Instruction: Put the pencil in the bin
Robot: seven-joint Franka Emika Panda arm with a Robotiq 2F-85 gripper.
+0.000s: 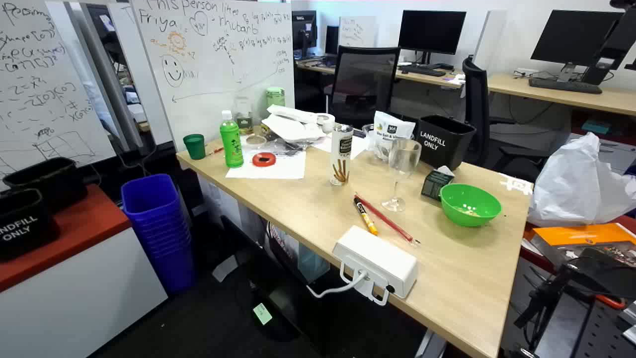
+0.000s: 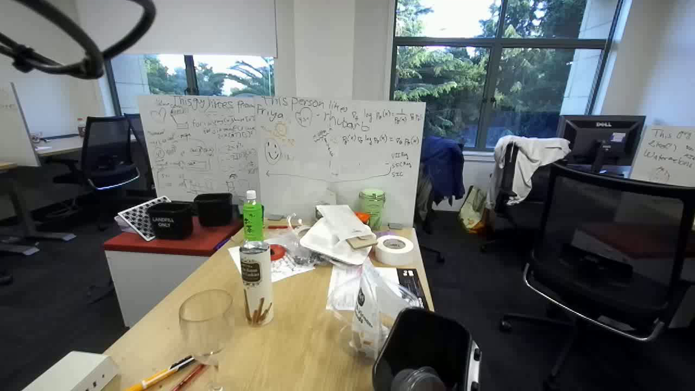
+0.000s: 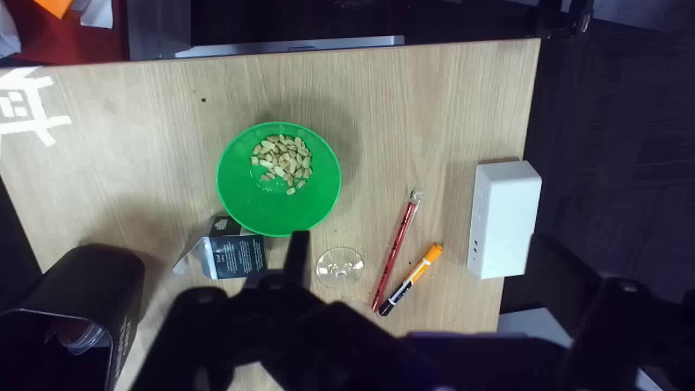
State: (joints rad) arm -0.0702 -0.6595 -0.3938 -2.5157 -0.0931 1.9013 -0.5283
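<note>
The pencil (image 1: 385,220) is a thin red stick lying on the wooden table. In the wrist view the pencil (image 3: 393,254) lies slantwise, apart from the white power strip (image 3: 507,220). In an exterior view only part of the pencil (image 2: 190,377) shows at the bottom edge. The black bin (image 1: 449,149) marked "LANDFILL ONLY" stands upright at the table's far edge; the bin (image 3: 103,271) is at lower left in the wrist view. Clear plastic lies inside the bin (image 2: 426,334). My gripper (image 3: 421,244) is open and empty, high above the pencil; one exterior view shows it at the upper right.
An orange-and-black marker (image 3: 411,279) lies beside the pencil, close to its end. A wine glass (image 1: 403,154) stands between pencil and bin. A green bowl of nuts (image 1: 469,206), a small dark box (image 1: 437,183) and a tall white canister (image 1: 341,154) stand nearby.
</note>
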